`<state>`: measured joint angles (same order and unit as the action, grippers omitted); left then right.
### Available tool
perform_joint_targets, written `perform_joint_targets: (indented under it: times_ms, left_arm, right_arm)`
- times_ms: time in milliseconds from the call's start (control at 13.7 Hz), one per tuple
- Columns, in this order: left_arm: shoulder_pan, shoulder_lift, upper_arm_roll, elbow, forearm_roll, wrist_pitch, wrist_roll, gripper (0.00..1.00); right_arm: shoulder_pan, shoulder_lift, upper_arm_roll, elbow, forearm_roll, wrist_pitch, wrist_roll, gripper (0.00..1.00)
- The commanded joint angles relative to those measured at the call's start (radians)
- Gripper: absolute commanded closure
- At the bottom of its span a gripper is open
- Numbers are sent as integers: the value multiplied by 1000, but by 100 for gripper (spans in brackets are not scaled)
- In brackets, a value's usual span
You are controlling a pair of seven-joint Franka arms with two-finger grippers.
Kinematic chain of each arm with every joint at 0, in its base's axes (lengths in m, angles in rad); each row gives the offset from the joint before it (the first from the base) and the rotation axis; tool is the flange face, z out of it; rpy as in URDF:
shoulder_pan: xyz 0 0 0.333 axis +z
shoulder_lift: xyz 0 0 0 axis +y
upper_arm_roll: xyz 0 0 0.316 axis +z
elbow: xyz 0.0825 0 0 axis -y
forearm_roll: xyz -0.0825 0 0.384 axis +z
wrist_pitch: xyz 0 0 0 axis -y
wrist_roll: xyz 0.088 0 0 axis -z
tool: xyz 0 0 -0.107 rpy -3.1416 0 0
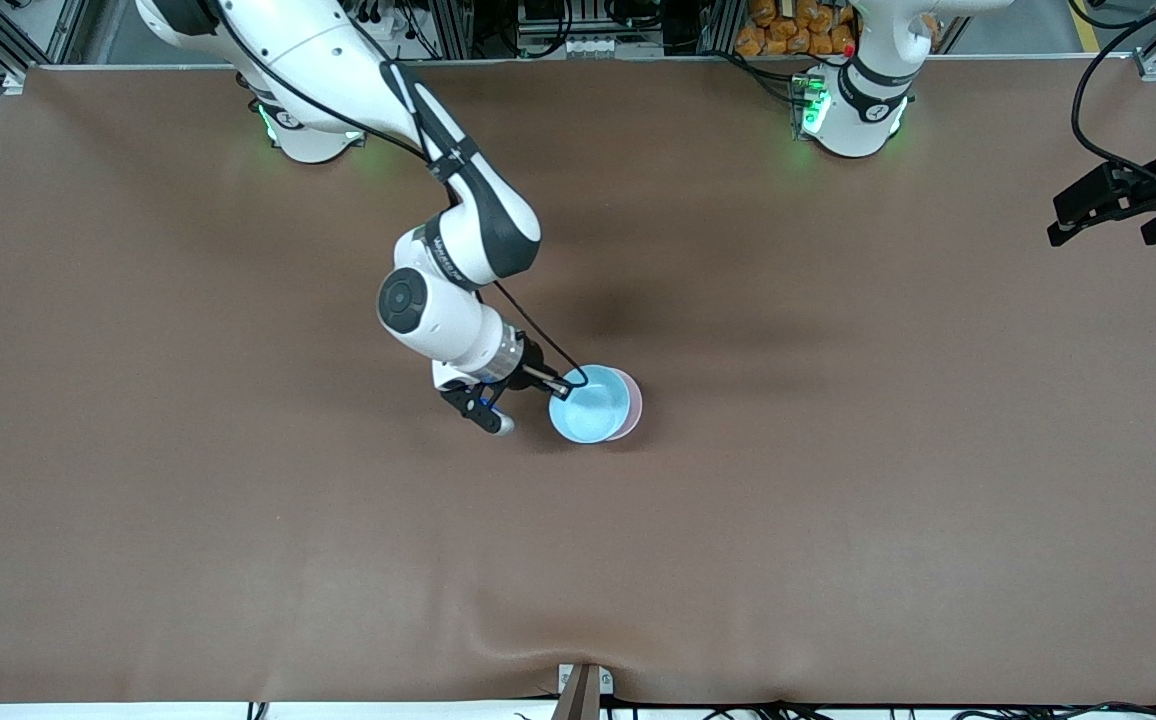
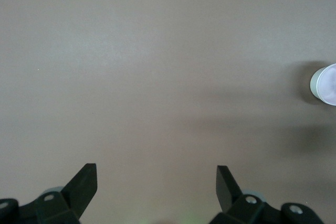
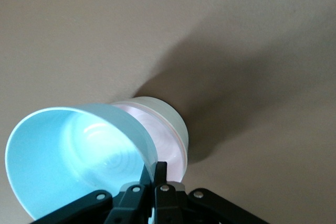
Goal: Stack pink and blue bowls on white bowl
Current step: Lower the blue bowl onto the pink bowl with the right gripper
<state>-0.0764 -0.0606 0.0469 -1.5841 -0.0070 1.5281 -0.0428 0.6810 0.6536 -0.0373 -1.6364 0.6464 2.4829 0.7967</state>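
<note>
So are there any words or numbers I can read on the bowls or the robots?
Blue bowl: none, it is plain.
Pink bowl under it: none.
Right gripper, shut on the blue bowl's rim: none to see.
Left gripper, open over the bare brown table: none.
Right arm's wrist: a small dark marking, too small to read.
Nothing else bears readable text.

Left gripper [image 2: 156, 184] hangs above bare brown table [image 2: 157, 66], its two dark fingertips [image 2: 84, 184] spread wide apart with nothing between them. At the frame edge, well apart from the gripper, stands a pale bowl [image 2: 324, 84], only partly visible, casting a soft shadow on the table.
</note>
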Motion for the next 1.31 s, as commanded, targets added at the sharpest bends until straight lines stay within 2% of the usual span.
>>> perform_joint_targets:
  times_ms: [0,1093,1166,1239]
  left_arm:
    - [-5,16,1,24,-2,-22,-5,0]
    - [1,16,1,24,-2,-22,1,0]
    - [0,16,1,24,-2,-22,3,0]
    - [0,16,1,24,-2,-22,3,0]
  right_arm:
    - [32,3,-21,-23,4,10,15,100]
    - [63,35,-29,15,-11,18,52,100]
    - [63,35,-30,15,-16,19,49,93]
    - [61,37,-30,15,-46,19,48,37]
